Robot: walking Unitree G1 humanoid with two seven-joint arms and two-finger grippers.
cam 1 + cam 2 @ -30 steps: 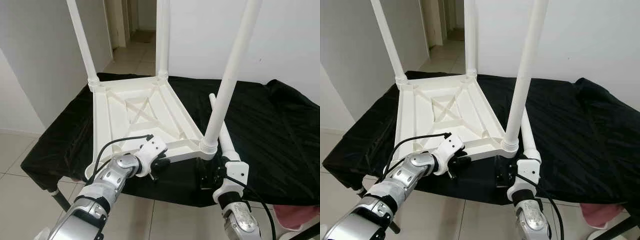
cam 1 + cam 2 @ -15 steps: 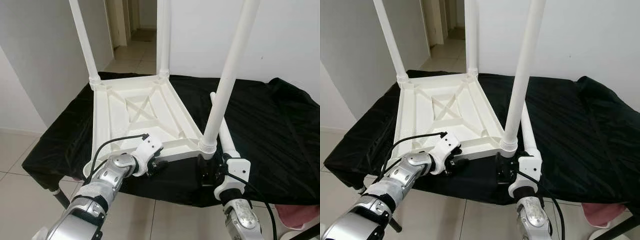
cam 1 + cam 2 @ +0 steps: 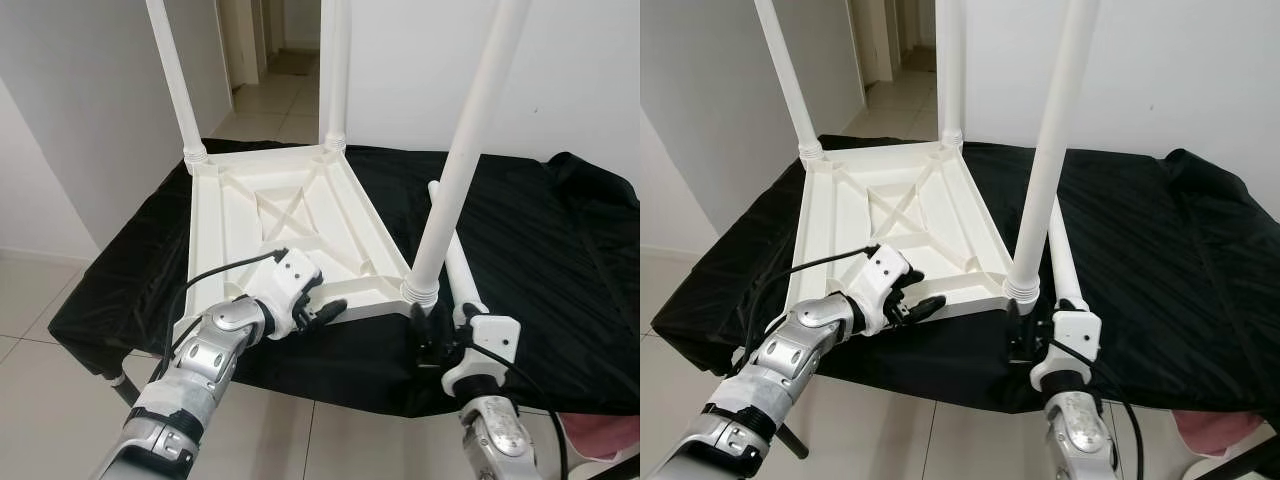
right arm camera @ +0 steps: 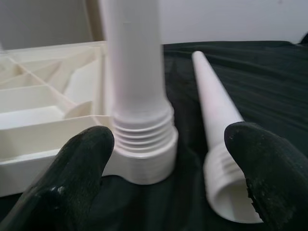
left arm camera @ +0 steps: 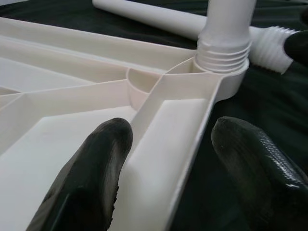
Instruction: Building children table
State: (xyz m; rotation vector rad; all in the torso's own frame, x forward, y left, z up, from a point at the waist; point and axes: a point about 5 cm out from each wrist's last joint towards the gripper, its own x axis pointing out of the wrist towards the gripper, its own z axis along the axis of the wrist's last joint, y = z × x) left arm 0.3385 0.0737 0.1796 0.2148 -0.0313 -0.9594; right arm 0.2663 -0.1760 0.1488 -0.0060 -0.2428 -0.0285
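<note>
- A white tabletop [image 3: 290, 235] lies upside down on a black cloth [image 3: 540, 250] that covers the desk, its ribbed underside facing up.
- Three legs stand upright in its corner sockets: a far-left leg [image 3: 172, 75], a far-right leg [image 3: 335, 70] and a near-right leg [image 3: 462, 160].
- The near-right leg sits in its socket with threaded rings showing at the base [image 4: 144, 137].
- A fourth leg, the loose leg [image 3: 452, 262], lies flat on the cloth just beside the near-right corner, threaded open end toward the robot [image 4: 226, 183].
- The left gripper [image 3: 325, 308] is at the near edge of the tabletop, left of the near-right leg.
- In the left wrist view its fingers [image 5: 91, 178] are apart and straddle the rim: one over the inner panel, the other over the cloth outside the edge. Whether they touch the plastic I cannot tell.
- The right gripper [image 3: 432, 335] is at the near-right corner, low by the base of the near-right leg.
- In the right wrist view its fingers [image 4: 77, 168] are spread wide, with the socket collar and the loose leg's threaded end both between them, gripping neither.
- The tiled floor [image 3: 50, 400] and a white wall [image 3: 580, 80] surround the desk.
</note>
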